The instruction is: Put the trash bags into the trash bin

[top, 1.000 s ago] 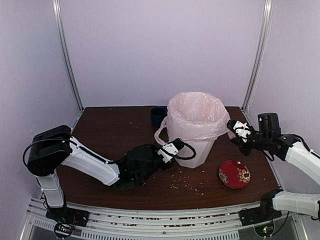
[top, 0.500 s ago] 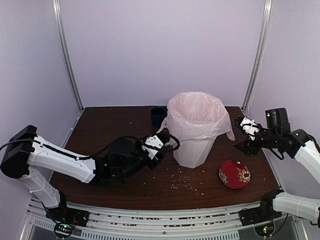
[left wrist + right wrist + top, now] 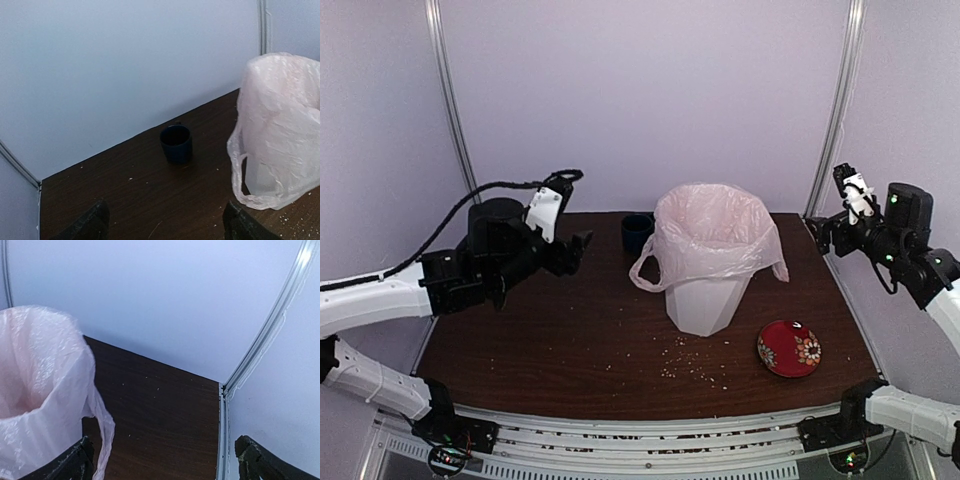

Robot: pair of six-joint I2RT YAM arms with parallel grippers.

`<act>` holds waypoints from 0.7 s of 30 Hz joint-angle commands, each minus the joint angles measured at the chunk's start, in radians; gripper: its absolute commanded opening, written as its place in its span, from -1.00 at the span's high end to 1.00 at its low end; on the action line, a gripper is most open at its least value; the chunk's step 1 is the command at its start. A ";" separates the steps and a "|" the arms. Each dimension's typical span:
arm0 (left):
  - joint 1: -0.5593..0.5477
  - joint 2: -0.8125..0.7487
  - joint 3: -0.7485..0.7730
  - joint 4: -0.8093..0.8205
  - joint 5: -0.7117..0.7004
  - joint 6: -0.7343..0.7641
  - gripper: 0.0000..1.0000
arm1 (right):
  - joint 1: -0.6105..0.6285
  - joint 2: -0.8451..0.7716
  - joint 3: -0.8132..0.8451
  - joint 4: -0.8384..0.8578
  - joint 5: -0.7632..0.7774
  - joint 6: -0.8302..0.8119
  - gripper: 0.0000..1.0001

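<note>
Pink bag (image 3: 712, 232) lines the bin (image 3: 704, 306); left gripper (image 3: 570, 228) at its 9 o'clock, right gripper (image 3: 840, 212) at 3, both wide and empty, drooping loop (image 3: 642, 272) nearer left.

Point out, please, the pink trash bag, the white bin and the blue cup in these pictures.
pink trash bag (image 3: 715, 255): top external view, front overhang below the rim.
white bin (image 3: 703, 305): top external view, bare lower wall.
blue cup (image 3: 176, 151): left wrist view, outer wall.
</note>
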 commanded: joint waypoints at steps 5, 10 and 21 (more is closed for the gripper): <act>0.236 0.049 0.243 -0.276 -0.027 0.017 -0.82 | -0.024 0.175 0.003 0.360 0.348 0.386 -1.00; 0.284 0.014 0.132 -0.149 -0.031 0.012 -0.96 | -0.024 0.161 -0.020 0.421 0.417 0.424 -1.00; 0.403 -0.111 -0.045 -0.011 0.039 -0.008 -0.96 | -0.073 -0.013 -0.178 0.483 0.373 0.378 -1.00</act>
